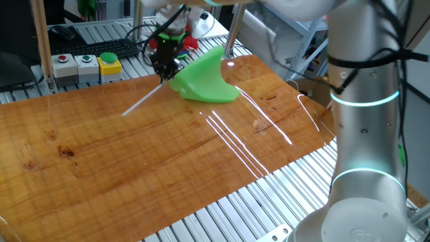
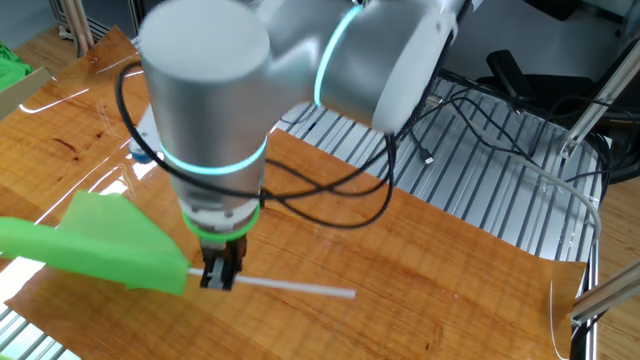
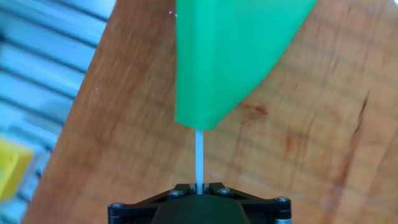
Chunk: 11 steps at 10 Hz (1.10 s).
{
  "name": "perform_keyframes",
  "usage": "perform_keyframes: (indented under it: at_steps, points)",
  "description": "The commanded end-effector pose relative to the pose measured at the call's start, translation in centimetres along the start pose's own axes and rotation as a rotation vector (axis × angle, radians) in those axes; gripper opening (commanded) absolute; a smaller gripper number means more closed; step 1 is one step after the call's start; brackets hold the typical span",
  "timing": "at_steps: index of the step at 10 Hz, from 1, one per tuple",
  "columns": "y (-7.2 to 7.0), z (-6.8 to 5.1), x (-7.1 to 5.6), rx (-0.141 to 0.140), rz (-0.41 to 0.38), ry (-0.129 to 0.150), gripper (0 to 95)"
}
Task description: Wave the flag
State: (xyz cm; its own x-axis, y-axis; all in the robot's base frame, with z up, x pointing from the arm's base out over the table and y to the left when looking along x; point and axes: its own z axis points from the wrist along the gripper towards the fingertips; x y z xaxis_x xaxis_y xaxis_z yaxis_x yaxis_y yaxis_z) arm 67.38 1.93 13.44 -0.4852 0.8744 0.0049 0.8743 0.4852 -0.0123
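Green cloth: the flag (image 1: 203,81) hangs just beside the gripper (image 1: 165,69), its sheet spreading to one side.
Stick: pale and thin, it passes through the gripper; the bare end juts out the opposite side from the cloth, tilted down toward the worktop (image 1: 134,168).
Gripper: pointing down, clenched on the stick just next to the cloth's edge, as the hand view shows.
Height: flag looks clear of the worktop, cloth drooping below the stick.
Step in hand: flag grasped and lifted, judged ready for waving.
Next move: likely side-to-side swings, with room enough that the cloth and the low stick tip miss the wood.
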Motion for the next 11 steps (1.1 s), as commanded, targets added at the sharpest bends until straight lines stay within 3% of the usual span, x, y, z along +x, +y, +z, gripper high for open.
perform_keyframes:
  at_steps: [1,2,4,7,9,10,11]
  points:
    - [-2.4,-3.3,1.4,0.025,-0.235,0.023,0.0]
    - [-2.8,-3.7,1.5,0.024,-0.258,0.023,0.0]
    - [-5.1,-5.7,2.0,0.025,-0.458,0.012,0.0]
    - [-7.8,-7.5,2.1,0.001,-0.65,-0.005,0.0]
    - [-10.1,-8.7,2.2,-0.034,-0.759,-0.055,0.0]
    - [-11.1,-9.2,2.6,-0.027,-0.807,-0.078,0.0]
    - [-11.5,-9.2,2.9,0.005,-0.868,-0.12,0.0]
